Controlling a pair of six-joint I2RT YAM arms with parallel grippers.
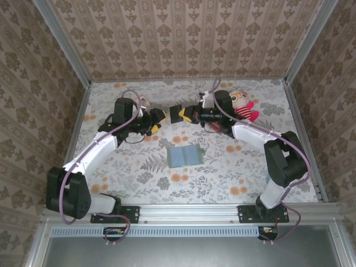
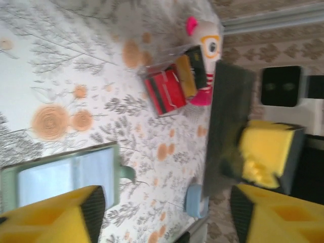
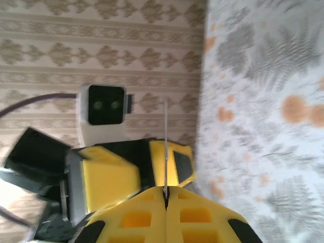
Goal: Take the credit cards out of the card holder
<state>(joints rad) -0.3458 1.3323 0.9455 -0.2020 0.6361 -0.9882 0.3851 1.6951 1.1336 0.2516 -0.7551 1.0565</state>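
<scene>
The step in hand looks like a pass of one card between the arms, at upper centre of the top view, well above the holder (image 1: 184,156), which lies opened flat on the table (image 1: 139,178) at mid frame. The right gripper (image 3: 166,195) is pinched tight on the card (image 3: 165,142), seen edge-on as a thin upright line. The left gripper (image 2: 164,205) stands wide apart with nothing clamped. Its fingers are already clear of the card (image 2: 230,121), which shows as a dark slab right of centre in the left wrist view. Next, I judge, the left gripper should back straight off without brushing the card, and the right should carry it aside and put it in the clear box of cards. The card's colour is hard to make out. The holder (image 2: 66,177) is cut off at the lower left edge, and whether any card remains inside it cannot be told.
</scene>
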